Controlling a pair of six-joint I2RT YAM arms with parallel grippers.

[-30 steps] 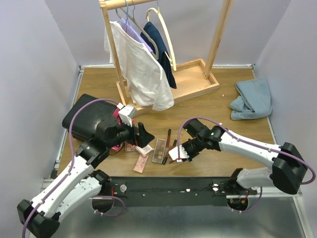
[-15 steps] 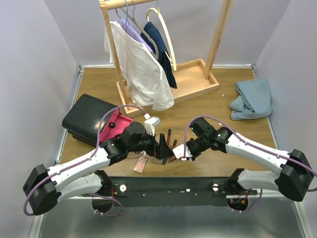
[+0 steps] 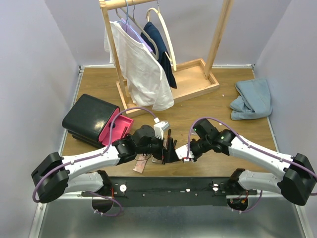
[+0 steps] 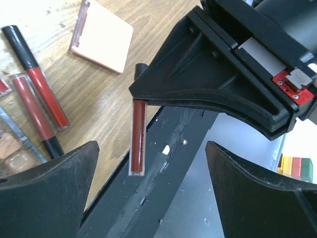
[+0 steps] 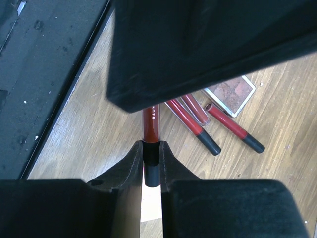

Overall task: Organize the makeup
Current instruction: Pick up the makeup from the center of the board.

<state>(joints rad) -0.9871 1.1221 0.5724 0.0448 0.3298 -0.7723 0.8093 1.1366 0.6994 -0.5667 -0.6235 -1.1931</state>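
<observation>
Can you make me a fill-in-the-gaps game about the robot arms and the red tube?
1. The right pincer is shut on the tube at its ____ cap.
2. The left pincer has ____ jaws, one on each side of the tube.
3. The case has a ____ drawer.
4. The cloth is ____.

Missing words: black, open, pink, blue.

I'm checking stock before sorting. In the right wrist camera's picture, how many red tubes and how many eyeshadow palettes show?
Red tubes: 4 (three lying loose, the fourth tube gripped in the right hand)
Eyeshadow palettes: 1
Total: 5
</observation>
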